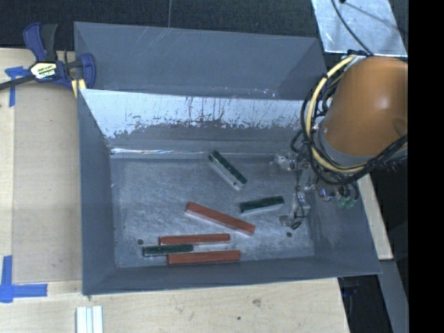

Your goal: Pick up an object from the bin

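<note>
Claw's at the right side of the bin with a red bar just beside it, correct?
Not quite: in the camera view the claw is at the right side of the bin, but just beside it lies a dark green bar, not a red one.

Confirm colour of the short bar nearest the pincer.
Dark green bar, seen best in the camera view.

The grey metal bin [97, 207] carries slim bars on its floor. A dark green bar [262, 204] lies just beside the gripper [296, 217], and a tilted red-brown bar [219, 218] lies past it. A grey-green bar [227, 168] sits toward the back wall. Farthest off lie three bars side by side [194, 248].
</note>
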You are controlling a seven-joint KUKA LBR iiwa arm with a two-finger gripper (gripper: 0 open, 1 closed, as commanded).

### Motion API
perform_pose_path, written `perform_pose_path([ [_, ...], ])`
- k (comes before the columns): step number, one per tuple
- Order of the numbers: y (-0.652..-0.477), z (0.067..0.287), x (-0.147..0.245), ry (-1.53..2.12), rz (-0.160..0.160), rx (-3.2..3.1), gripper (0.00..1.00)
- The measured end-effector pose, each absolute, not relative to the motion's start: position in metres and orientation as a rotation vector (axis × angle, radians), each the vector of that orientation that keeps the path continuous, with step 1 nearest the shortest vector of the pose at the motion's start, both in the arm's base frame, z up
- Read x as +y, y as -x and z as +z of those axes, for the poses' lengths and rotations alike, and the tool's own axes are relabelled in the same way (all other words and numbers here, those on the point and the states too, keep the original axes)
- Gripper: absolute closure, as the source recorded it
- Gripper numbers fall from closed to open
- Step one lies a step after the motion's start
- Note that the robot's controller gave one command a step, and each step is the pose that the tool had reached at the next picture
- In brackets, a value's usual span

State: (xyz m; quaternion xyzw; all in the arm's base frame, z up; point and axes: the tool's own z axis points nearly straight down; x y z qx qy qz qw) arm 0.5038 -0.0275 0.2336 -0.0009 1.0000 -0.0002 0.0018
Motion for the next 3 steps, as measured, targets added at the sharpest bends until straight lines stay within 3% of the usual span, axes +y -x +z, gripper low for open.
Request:
perform_pose_path([
  [1, -0.545, 0.078, -0.037, 0.086, 0.000, 3.143, 0.00],
  [2, -0.547, 0.081, -0.036, 0.088, -0.001, 3.137, 1.00],
  [3, -0.544, 0.226, -0.015, 0.125, -0.001, 3.126, 1.00],
])
